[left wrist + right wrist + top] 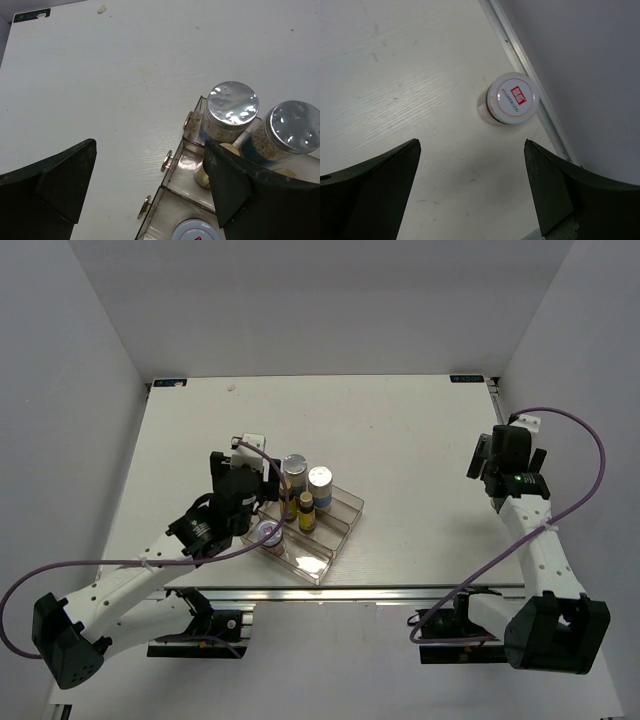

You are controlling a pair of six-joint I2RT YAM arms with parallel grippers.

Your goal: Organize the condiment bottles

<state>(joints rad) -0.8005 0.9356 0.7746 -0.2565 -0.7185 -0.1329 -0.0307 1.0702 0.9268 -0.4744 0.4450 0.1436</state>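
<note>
White-lidded jar (196, 231) cropped at view's bottom.

Left pincer (150, 145) hung over the white tabletop (125, 75), fingers spread wide, its right finger (240, 190) overlapping the clear tray (172, 187). A silver-capped bottle (232, 102) and a second silver-capped bottle (292, 126) stood upright, side by side, in the tray. White-lidded jar (194, 231) was cut off at the bottom edge.
</note>
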